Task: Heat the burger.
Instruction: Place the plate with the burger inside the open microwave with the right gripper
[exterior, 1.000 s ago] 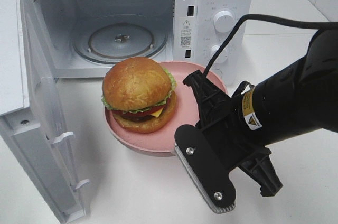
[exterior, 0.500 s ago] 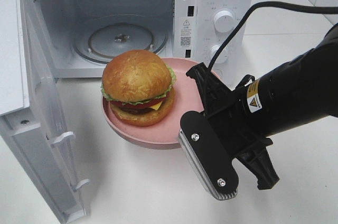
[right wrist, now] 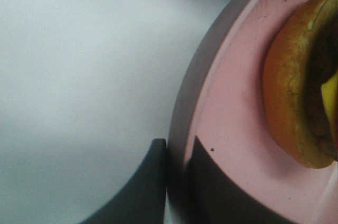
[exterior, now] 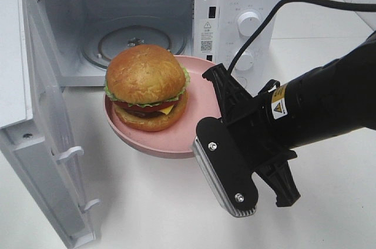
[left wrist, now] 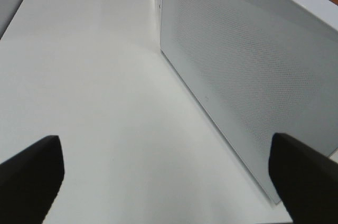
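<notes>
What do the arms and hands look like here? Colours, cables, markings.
Right arm: matte black, rounded casing, yellow-and-white warning label near the wrist, black cable running to it. Right hand: black, flat finger plate with two silver screws and a ribbed silver edge. Left hand: only two dark fingertips show.

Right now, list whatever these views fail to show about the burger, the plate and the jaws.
- Exterior high: the right arm covers the plate edge where the right jaws meet it.
- Right wrist: the frame edge cuts off most of the burger.
- Left wrist: only the left jaws' tips show, no burger.
- Exterior high: microwave dial markings too small to read.
</notes>
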`<state>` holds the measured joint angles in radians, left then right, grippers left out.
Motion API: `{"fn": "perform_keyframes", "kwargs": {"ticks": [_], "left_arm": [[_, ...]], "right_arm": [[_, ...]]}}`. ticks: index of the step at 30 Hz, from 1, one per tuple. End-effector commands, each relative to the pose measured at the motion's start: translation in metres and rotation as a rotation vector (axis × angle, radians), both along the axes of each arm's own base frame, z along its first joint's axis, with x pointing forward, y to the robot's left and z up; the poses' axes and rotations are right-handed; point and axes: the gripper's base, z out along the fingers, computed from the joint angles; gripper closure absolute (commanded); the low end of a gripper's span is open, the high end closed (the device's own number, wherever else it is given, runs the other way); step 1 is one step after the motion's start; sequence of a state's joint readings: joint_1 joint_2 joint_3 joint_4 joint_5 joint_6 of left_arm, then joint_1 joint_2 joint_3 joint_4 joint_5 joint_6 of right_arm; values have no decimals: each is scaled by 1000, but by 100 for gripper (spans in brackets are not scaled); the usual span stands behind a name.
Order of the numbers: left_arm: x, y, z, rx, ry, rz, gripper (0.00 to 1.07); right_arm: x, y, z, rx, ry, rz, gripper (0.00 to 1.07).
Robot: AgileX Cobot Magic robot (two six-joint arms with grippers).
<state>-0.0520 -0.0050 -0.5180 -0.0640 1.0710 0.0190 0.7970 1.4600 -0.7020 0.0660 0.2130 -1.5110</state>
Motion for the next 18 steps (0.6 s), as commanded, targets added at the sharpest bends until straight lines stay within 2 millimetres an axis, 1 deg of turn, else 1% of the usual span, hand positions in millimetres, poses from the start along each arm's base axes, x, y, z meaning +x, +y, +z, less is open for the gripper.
{"fn": "perform_keyframes", "kwargs": {"ticks": [1, 6, 7, 10, 12, 15, 17, 18], "left_arm": [[-3, 0, -1, -1, -15, -7, 9], [-3, 0, -1, -1, -15, -7, 9], [-3, 0, -1, -1, -15, -7, 9], [-3, 0, -1, -1, -15, -7, 9], [-3, 0, -1, -1, -15, -7, 9], [-3, 0, -1, -1, -15, -7, 9], [-3, 0, -1, -1, -15, -7, 9], [-3, 0, -1, -1, -15, -7, 9]], "right_arm": [[6, 4, 10, 74, -65, -18, 107], [14, 12, 8, 87, -47, -43, 107], [19, 17, 9, 97, -40, -56, 107], [21, 19, 8, 98, -39, -58, 107], [31, 29, 9, 102, -44, -57, 107], [32, 31, 9, 104, -46, -57, 107], [41, 39, 11, 112, -53, -57, 107], [41, 39, 11, 112, -53, -57, 107]]}}
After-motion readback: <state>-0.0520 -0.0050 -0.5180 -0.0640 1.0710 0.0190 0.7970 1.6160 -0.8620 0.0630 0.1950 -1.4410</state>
